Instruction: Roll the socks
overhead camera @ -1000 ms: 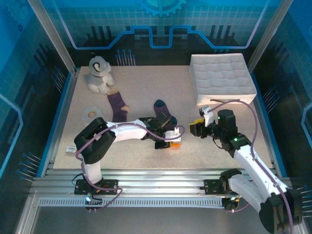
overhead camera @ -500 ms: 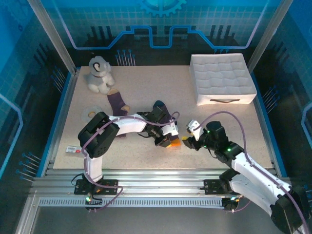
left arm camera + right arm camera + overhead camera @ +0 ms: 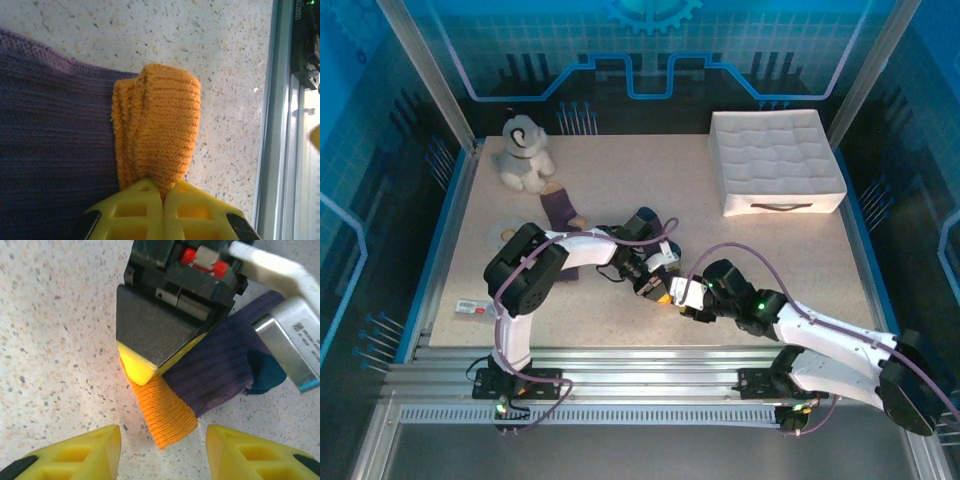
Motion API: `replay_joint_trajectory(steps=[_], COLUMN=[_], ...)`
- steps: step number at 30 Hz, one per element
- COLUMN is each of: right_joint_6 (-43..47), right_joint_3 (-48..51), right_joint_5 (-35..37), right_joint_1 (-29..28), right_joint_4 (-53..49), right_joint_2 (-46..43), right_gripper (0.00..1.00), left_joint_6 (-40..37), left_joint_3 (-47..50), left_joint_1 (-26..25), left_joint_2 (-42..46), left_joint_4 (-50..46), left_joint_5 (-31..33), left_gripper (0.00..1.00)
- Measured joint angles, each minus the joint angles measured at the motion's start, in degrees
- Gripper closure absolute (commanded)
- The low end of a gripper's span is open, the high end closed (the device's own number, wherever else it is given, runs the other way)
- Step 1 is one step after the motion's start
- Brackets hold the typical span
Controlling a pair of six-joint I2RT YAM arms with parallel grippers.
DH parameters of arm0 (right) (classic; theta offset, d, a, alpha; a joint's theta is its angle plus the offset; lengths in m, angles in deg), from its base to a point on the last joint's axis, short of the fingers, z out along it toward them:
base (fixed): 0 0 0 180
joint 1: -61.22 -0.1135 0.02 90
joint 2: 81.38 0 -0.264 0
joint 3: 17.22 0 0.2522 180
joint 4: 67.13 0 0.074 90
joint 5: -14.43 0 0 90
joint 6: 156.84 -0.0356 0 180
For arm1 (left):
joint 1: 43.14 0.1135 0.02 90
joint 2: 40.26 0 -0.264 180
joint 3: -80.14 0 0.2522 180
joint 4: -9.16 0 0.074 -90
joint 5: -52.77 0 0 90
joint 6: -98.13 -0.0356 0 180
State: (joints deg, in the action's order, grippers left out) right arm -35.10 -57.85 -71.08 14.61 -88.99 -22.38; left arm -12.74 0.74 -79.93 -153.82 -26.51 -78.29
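Where left gripper (image 3: 162, 192) clamps, orange sock cuff (image 3: 157, 125) protrudes.

Sock (image 3: 55, 130) here is ribbed knit cloth, matt, with the orange cuff (image 3: 157, 120) coarser. Left tool (image 3: 162, 197) is smooth yellow plastic. Counter (image 3: 225, 60) looks speckled, stone-like, faintly glossy.

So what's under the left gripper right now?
The orange cuff of a purple sock, pinched in the shut left gripper, with the speckled table beneath. The cuff's end inside the grip is hidden.
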Motion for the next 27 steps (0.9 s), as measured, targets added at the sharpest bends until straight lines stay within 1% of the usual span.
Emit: replay_joint_trajectory(steps=[5,9,14,21,27], right_joint_6=[5.4,8.0,10.0,10.9,11.0], right_joint_3=[-2.1,-3.1,-4.9,-5.0,-5.0], right_joint_5=[0.1,-0.3,-1.3,-3.2,-4.6], right_joint_1=[0.0,0.0,0.8,4.0,4.3], right_joint_4=[-0.2,-0.3,-0.4,-0.4,-0.4], right_joint_2=[5.7,9.5,14.2,15.9,18.4], right_gripper=[0.50,0.46,0.46,0.46,0.49], left_joint_6=[0.1,0.5,1.1,1.1,1.1], left_joint_3=[-0.2,-0.2,-0.2,-0.2,-0.2], left_joint_1=[0.1,0.1,0.1,0.1,0.1], left_joint_2=[-0.5,-0.5,-0.5,-0.5,-0.5], left_joint_4=[-0.3,-0.3,-0.3,-0.4,-0.7], left_joint_5=[-1.0,-1.3,-1.4,-1.4,-1.5], left_gripper=[1.00,1.00,1.00,1.00,1.00])
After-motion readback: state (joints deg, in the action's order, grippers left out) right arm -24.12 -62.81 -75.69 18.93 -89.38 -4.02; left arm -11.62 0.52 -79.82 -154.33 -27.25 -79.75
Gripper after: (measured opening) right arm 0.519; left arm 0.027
